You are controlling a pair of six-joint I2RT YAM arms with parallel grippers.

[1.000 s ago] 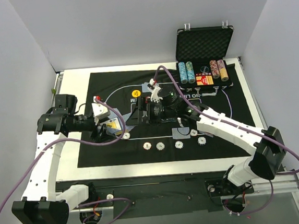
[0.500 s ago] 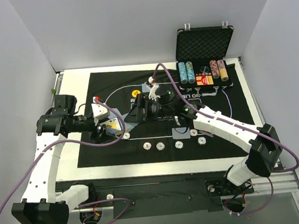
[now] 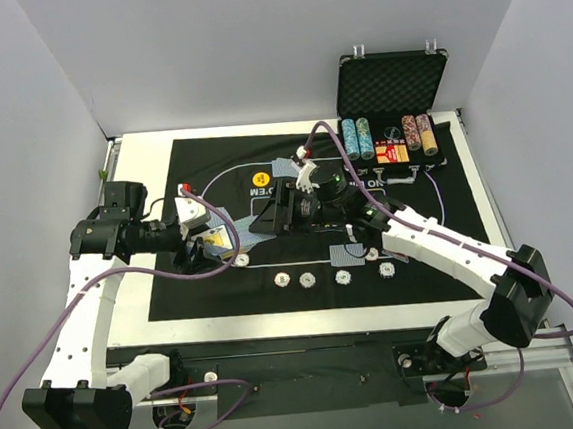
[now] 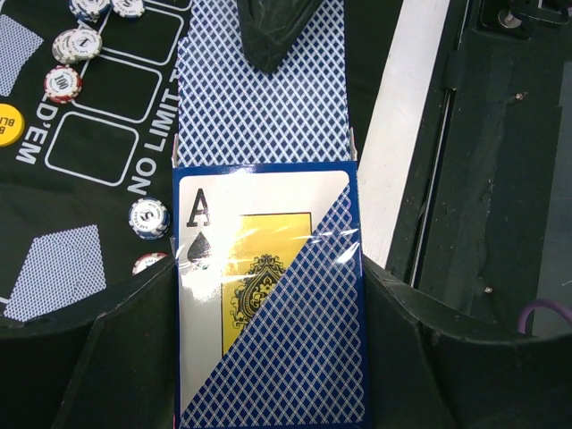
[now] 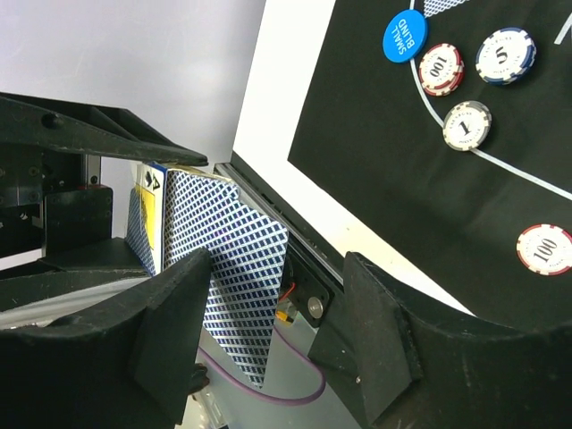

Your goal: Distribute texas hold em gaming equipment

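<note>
The card box point(image 4: 268, 349) is clenched between the left gripper's point(image 4: 268, 277) 2 black fingers, over the mat's left part. It is glossy, blue-bordered, with a white face bearing "A" over a black spade, a yellow panel with an ornate black emblem, and a diagonal blue lattice corner. From its top stick several overlapping playing cards point(image 4: 264, 116), backs up, printed in a fine blue-and-white diamond lattice.

The right gripper point(image 5: 277, 268) reaches across to those cards. One pointed black fingertip point(image 4: 268, 40) lies on a card's back. In the right wrist view the jaws stand apart with the cards between them, a gap showing on 1 side, so no pinch on them shows.

On the black felt mat point(image 3: 436, 201), white lettering reads "NO LIMIT" beside rounded white boxes. A blue disc point(image 5: 404, 34) reads "SMALL BLIND". Near it lie striped-edge chips: a red "100" point(image 5: 444, 69), a blue "5" point(image 5: 506, 54), a dark "1" point(image 5: 466, 124) and another red "100" point(image 5: 543, 248). A yellow disc point(image 3: 260, 177) sits in the mat's far left part, its writing too small to read. More face-down cards point(image 4: 64, 268) lie flat on the felt.

At the far right corner the black case point(image 3: 391, 85) stands open, egg-crate foam in its lid, with blue chip stacks point(image 3: 357, 138) and red and tan ones point(image 3: 418, 131) inside.
</note>
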